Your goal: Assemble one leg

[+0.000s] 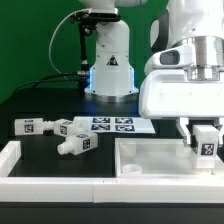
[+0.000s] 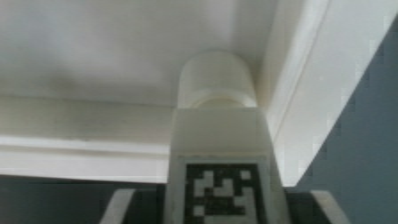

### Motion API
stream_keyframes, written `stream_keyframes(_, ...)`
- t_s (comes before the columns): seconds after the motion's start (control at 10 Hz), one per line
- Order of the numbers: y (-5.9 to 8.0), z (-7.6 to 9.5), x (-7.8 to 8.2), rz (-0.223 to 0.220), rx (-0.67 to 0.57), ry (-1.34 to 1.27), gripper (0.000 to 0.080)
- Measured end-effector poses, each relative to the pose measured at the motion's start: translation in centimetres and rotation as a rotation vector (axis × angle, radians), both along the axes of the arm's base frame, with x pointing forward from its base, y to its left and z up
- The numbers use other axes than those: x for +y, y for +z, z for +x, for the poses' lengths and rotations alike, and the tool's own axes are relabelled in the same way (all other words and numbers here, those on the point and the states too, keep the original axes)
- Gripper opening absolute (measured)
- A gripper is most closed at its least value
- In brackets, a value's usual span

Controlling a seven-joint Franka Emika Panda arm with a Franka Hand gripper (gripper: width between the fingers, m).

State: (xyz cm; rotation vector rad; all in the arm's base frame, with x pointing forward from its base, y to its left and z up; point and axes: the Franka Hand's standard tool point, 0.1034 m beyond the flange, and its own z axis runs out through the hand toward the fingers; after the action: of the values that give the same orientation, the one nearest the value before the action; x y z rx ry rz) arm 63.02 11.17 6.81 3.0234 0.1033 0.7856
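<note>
My gripper (image 1: 204, 130) is shut on a leg (image 1: 206, 146), a small white oblong block with a black-and-white tag, at the exterior view's right. It holds the leg upright over the right end of the large flat white slab (image 1: 160, 157). In the wrist view the leg (image 2: 222, 120) runs from between my fingers (image 2: 139, 205) out over the slab's raised rim (image 2: 107, 110), with its tag facing the camera and its rounded end near the slab's corner. Whether the leg touches the slab is hidden. My gripper (image 2: 222, 208) shows at the picture's edge.
Three look-alike legs lie on the dark table at the exterior view's left (image 1: 30, 125), (image 1: 68, 126), (image 1: 76, 145). The marker board (image 1: 112, 124) lies behind them, before the robot base (image 1: 108, 65). A low white wall (image 1: 60, 190) runs along the front.
</note>
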Motion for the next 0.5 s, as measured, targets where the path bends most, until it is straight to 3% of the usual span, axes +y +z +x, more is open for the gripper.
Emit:
stream_keyframes(0.2, -0.03, -0.01, -0.01, 0.000, 0.000, 0.000, 0.0284)
stream_keyframes(0.3, -0.03, -0.01, -0.01, 0.000, 0.000, 0.000, 0.0373)
stream_keyframes(0.4, -0.03, -0.01, -0.01, 0.000, 0.000, 0.000, 0.0554)
stream_keyframes(0.5, -0.03, -0.01, -0.01, 0.000, 0.000, 0.000, 0.0622)
